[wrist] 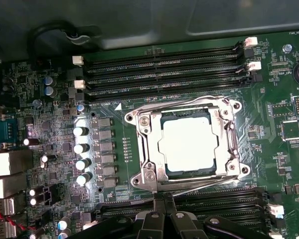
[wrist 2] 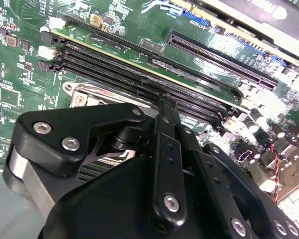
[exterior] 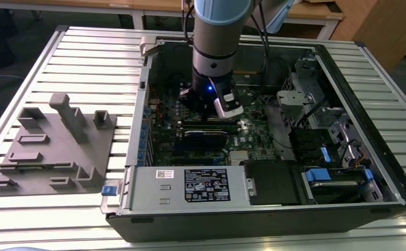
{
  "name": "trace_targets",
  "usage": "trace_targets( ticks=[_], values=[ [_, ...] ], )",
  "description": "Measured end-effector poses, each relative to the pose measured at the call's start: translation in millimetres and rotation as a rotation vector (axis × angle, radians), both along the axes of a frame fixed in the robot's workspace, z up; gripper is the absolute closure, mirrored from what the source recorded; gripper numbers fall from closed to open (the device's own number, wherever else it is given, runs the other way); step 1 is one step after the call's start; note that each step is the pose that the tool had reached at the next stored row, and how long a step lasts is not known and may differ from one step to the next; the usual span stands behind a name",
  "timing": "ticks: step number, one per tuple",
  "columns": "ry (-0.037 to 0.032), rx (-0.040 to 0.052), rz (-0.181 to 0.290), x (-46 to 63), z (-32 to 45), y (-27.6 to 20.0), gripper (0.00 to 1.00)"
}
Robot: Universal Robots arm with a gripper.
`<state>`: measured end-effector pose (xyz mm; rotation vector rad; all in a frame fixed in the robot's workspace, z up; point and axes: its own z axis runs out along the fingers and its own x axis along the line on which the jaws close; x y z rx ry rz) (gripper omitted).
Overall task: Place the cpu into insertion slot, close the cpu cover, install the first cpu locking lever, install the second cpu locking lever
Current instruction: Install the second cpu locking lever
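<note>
A ribbed pale metal table (exterior: pixel 84 63) carries the open black computer case (exterior: pixel 370 130). On its green motherboard (wrist: pixel 269 99), the dull silver square cpu (wrist: pixel 188 143) sits in the insertion slot (wrist: pixel 165 118) under the closed shiny metal cpu cover (wrist: pixel 222 137). The black gripper (wrist: pixel 164 199) hovers clenched, empty.

Pale silver cpu (wrist: pixel 189 144) under a shiny steel cover (wrist: pixel 224 142); green board (wrist: pixel 274 99) with black memory slots (wrist: pixel 164 69). Black tool (wrist 2: pixel 164 164). White ribbed worktop (exterior: pixel 84 63); grey jig (exterior: pixel 49 146).
</note>
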<state>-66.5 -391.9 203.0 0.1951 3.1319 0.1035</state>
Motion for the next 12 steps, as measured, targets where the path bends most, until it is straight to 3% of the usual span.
trace_targets(
  ticks=[12],
  values=[
    [0.0003,0.0,0.0,-1.6,-0.6,0.0,0.89]
  ],
)
